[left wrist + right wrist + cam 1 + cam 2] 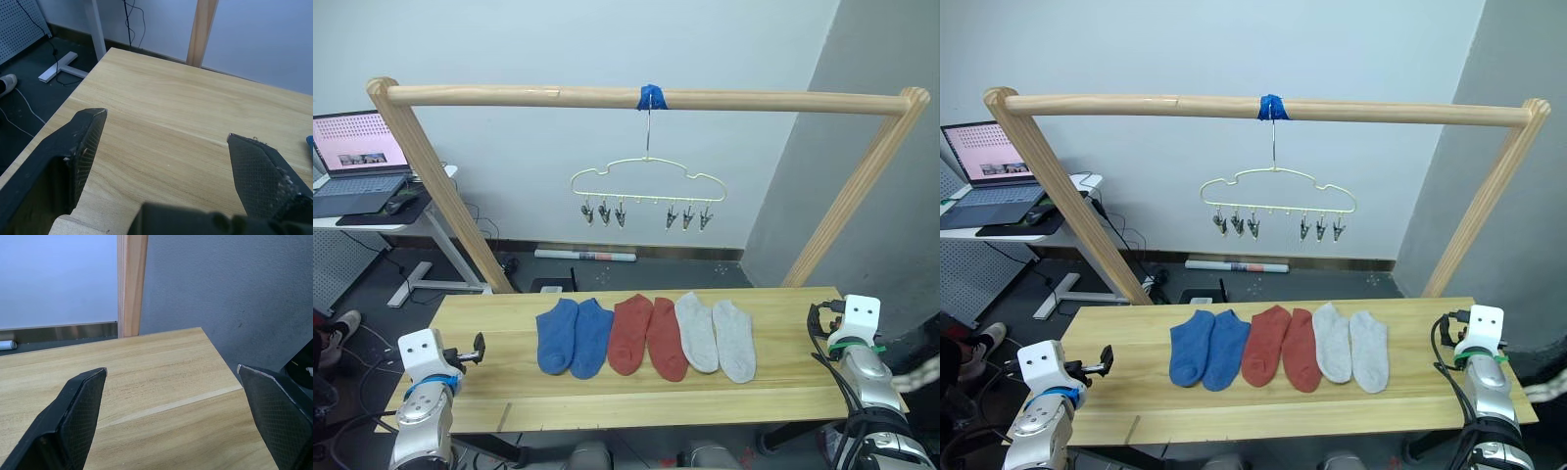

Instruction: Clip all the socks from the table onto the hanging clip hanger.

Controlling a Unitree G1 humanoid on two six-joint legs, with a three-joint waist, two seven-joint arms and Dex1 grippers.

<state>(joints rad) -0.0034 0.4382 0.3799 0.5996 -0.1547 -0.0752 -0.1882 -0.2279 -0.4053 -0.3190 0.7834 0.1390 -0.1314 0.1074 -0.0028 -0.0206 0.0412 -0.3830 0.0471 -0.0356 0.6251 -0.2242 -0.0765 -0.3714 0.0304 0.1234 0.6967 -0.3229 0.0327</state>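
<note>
White wrist blocks, silver forearms, black cables.

socks [646,336]: blue, brick red, light grey | clip hanger [648,182]: cream-yellow | table [489,313]: pale wood

Six socks lie flat in a row at frame centre on the pale wooden counter [489,323]: blue pair [574,337], brick-red pair [647,336], grey pair [716,336]. Above, the cream clip hanger [648,180] hangs empty, clips dangling.

Head cameras look down over the table [607,406] — wrist cameras skim its ends, close up.
</note>
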